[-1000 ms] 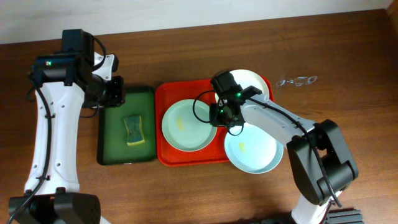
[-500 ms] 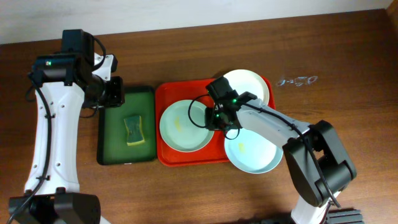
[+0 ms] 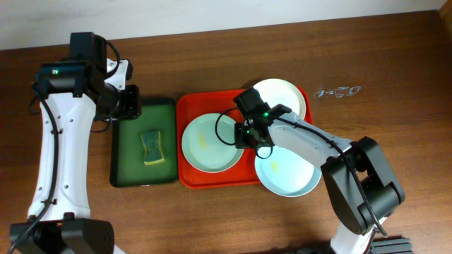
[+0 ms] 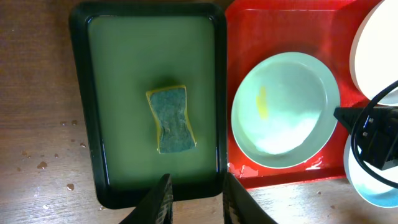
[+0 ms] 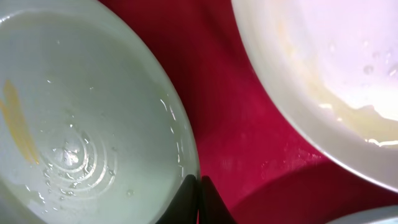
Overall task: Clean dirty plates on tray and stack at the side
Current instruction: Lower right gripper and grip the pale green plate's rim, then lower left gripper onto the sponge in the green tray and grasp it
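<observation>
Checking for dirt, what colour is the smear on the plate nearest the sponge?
Yellow smear, clearest in left wrist view.

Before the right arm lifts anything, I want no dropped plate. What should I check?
1. Right gripper shut at the left plate's rim: ok.
2. Rim pinched between its fingers: cannot tell.
3. Left gripper open and empty: ok.
4. Sponge lying free in the green tray: ok.
5. Left plate clean: not ok, a yellow smear shows.
6. Front plate fully on the red tray: not ok, it overhangs the rim.
</observation>
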Tool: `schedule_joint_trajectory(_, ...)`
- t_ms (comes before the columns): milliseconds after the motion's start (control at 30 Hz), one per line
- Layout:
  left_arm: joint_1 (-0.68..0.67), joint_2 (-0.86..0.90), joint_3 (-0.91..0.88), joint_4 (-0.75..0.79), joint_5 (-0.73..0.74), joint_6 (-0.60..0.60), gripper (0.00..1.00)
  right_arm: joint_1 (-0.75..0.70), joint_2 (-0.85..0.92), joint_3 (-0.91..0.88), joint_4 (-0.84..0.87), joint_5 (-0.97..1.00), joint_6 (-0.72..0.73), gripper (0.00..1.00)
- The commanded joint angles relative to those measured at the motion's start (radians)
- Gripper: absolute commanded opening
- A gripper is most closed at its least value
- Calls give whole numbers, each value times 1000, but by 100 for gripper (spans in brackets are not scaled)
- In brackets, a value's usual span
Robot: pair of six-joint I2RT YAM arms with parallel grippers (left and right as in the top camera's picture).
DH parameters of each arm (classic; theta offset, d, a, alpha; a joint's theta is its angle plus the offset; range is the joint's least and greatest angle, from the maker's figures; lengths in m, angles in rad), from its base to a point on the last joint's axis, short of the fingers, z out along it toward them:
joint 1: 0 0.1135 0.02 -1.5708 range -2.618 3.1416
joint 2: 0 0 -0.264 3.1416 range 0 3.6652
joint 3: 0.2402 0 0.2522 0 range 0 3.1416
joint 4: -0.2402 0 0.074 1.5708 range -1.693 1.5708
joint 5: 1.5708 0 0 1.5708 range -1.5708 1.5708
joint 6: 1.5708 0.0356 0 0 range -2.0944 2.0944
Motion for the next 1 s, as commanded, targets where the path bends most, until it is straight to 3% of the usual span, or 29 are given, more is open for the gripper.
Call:
schedule_joint_trajectory(0,-2,7,-5,-1,-8,-28,25,5,3,-8,-42,19,-2,4)
schedule_joint_trajectory(200,-2,7,-5,-2,-8,-28,26,-15,1,62,-127,12,43,5)
schedule_joint_trajectory(233,-2,7,-5,-2,-8,-28,25,-22,1,66,-136,12,43,10)
schedule_joint_trajectory(333,-2,7,-5,-1,-8,-28,27,-44,1,66,-146,-46,42,45)
schedule_joint_trajectory(600,-2,37,-6,-1,-49,-40,34,-68,2,66,-142,-83,42,46)
schedule_joint_trajectory(967,-2,233,-20,-18,-49,-45,43,-67,2,66,-125,-82,42,46)
